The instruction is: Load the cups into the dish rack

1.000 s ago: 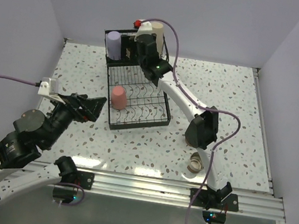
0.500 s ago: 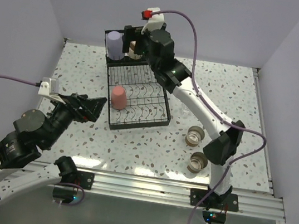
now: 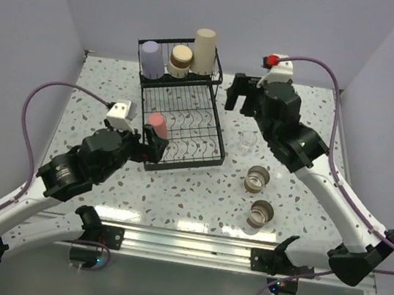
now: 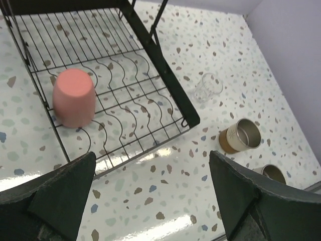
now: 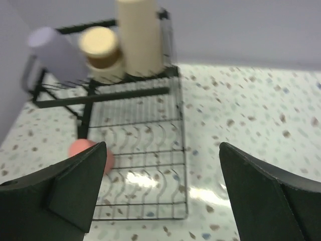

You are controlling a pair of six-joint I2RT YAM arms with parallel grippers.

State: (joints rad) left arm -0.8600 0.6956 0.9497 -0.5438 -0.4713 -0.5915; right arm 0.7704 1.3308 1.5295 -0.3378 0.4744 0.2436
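Observation:
The black dish rack (image 3: 196,141) stands at the back middle of the table. Its upper basket holds the lavender cup (image 3: 151,59), a short tan cup (image 3: 180,60) and the tall beige cup (image 3: 204,51). The red-pink cup (image 3: 156,127) sits upside down in the lower tray. The clear glass (image 3: 246,144) and two tan-and-metallic cups (image 3: 257,179) (image 3: 261,213) stand on the table right of the rack. My left gripper (image 3: 148,149) is open and empty at the rack's front left corner. My right gripper (image 3: 238,93) is open and empty, right of the upper basket.
The left wrist view shows the rack's lower tray (image 4: 165,80), the red-pink cup (image 4: 74,98), the glass (image 4: 206,88) and a tan cup (image 4: 239,135). The right wrist view shows the upper basket's cups (image 5: 140,35). Walls close in the table on the left, back and right.
My right gripper has let go of the short tan cup in the upper basket and swung away to the right. My left arm has moved forward and right to the rack's front.

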